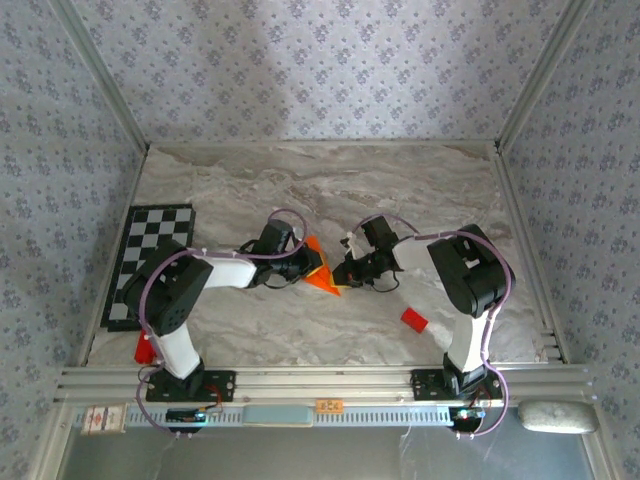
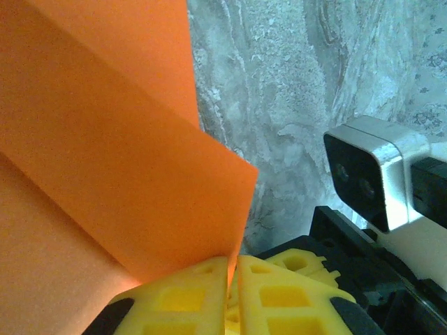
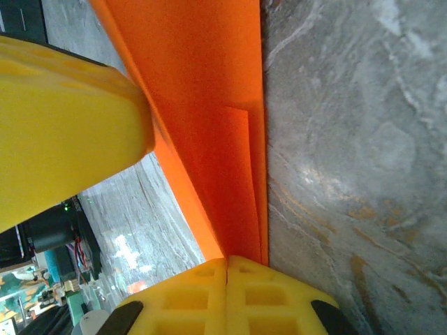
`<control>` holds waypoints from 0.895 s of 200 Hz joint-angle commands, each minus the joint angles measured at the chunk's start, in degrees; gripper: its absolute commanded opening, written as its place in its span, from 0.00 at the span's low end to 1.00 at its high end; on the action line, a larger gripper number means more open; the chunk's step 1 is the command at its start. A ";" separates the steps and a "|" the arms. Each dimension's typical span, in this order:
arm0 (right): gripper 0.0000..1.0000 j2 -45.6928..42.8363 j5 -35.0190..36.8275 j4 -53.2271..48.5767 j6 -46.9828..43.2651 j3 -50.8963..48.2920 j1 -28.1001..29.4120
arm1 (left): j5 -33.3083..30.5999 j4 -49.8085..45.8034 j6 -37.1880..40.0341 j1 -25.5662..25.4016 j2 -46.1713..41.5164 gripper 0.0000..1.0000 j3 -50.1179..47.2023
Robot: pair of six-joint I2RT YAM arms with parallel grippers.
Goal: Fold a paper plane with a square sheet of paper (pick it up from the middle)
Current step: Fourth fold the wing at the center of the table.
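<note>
Checkerboard mat (image 1: 150, 262) lies at far left of the tabletop (image 1: 300, 190), bare, well apart from the work.

Left end effector (image 1: 305, 268) sits at tabletop centre. In its wrist view the end effector (image 2: 232, 269) has its yellow fingers (image 2: 181, 300) drawn together, pinching the near corner of the sheet of paper (image 2: 105, 174); a crease runs diagonally across the orange surface.

Sheet of paper (image 1: 322, 268): bright orange, folded to a pointed wedge, held between the two arms at centre, tip pointing near-right. Whether it is touching the tabletop or just above it cannot be told.

Right end effector (image 1: 345, 272) meets the paper from the right. Its wrist view shows the end effector (image 3: 227, 264) clamped on the folded edge of the paper (image 3: 209, 105), layers stacked, with a left-arm finger (image 3: 63, 132) just beside the sheet.

Small red block (image 1: 414, 320) lies near right, untouched.

Judgement: mid-fold, with both arms gripping to set or deepen a crease. The next move likely calls for one grip to anchor while the other draws its flap over squarely; uneven pull risks tearing or skewing the crease
</note>
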 commanded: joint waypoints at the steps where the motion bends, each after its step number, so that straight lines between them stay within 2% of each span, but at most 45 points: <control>1: 0.02 2.20 4.24 -4.31 -0.10 -0.25 -1.46 | 1.36 1.34 0.09 -0.50 1.16 0.12 0.90; 100: 0.09 2.42 6.39 -6.28 -0.65 -0.30 -1.68 | 1.62 0.47 0.78 -0.51 3.20 0.11 2.86; 179: 0.02 2.47 7.88 -6.17 0.20 -0.96 -2.25 | 1.28 -0.13 0.81 -0.46 2.23 0.11 2.97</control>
